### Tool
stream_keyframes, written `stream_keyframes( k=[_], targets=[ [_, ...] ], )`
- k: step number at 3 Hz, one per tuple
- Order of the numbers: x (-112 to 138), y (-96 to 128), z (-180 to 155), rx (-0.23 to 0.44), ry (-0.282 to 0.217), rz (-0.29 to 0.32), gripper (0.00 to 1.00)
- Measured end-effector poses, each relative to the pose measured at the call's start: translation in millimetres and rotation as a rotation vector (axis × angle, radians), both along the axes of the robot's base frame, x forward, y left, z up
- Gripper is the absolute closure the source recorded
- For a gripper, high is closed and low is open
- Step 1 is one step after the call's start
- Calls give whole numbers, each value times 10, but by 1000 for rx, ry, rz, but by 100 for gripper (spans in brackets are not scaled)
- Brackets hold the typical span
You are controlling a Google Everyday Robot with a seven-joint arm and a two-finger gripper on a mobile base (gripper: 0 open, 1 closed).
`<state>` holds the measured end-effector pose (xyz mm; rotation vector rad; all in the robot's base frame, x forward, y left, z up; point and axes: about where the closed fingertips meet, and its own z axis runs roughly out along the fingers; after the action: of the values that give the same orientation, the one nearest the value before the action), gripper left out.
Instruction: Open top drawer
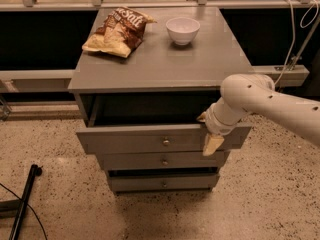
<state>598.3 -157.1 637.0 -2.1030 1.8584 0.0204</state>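
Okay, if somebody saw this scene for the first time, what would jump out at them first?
Probably the big white arm reaching in from the right, its gripper at the right end of the front panel of the top drawer, which stands open under the grey cabinet top. Next come the chip bag at the top's rear left and the white bowl to its right.
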Motion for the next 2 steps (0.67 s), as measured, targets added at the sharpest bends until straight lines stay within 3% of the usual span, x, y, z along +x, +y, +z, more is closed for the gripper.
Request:
stream_keyframes(
  k=[1,2],
  targets=[
    [-268,27,-57,22,56,21,43],
    [-368,42,-19,18,72,35,41]
  ],
)
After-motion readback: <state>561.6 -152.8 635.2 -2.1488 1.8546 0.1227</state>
